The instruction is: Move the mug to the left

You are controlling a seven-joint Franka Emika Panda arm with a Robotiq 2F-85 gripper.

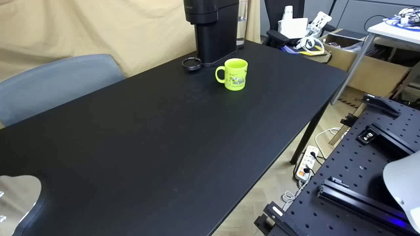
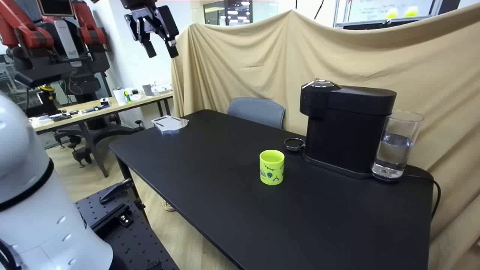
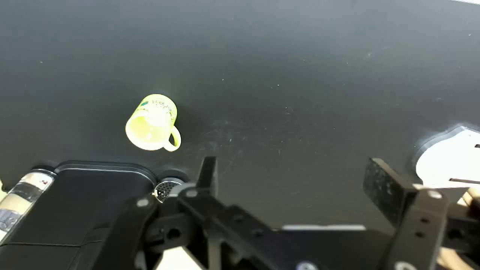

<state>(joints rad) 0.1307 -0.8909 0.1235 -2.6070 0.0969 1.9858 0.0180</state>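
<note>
The lime-green mug stands upright on the black table in both exterior views [image 1: 235, 73] [image 2: 272, 168]. Its loop handle shows in an exterior view, on the side toward the coffee machine's round tray. In the wrist view the mug [image 3: 152, 122] lies left of the middle, its mouth toward the camera and its handle at lower right. My gripper [image 2: 162, 53] hangs high above the table's far end in an exterior view, well apart from the mug. In the wrist view its fingers [image 3: 292, 167] are spread wide with nothing between them.
A black coffee machine [image 1: 216, 36] [image 2: 345, 131] with a glass water tank [image 2: 393, 157] stands behind the mug. Its small round drip tray [image 1: 192, 63] [image 2: 294, 144] is close to the mug. A shiny silver plate [image 1: 19, 200] [image 2: 170, 123] lies at the table's opposite end. A chair [image 2: 257, 111] stands behind the table.
</note>
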